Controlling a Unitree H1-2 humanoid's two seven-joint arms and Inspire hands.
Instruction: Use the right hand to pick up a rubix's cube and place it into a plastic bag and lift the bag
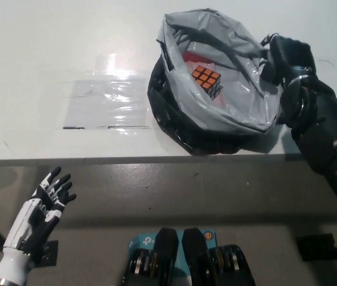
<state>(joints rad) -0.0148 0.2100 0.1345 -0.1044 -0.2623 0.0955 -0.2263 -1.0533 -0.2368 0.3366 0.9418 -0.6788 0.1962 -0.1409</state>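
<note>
The cube (205, 78), orange face up, lies inside the open grey plastic bag (234, 104), near the bag's upper middle. The bag sits on the white desk (49, 65) close to its front edge, with black plastic (168, 116) bunched under its left side. The right robot hand (286, 56) is at the bag's right rim, its fingers curled around the plastic there. A clear plastic sheet (106, 101) lies flat on the desk, left of the bag. The left robot hand (46, 199) rests below the desk's edge at lower left, fingers spread and holding nothing.
</note>
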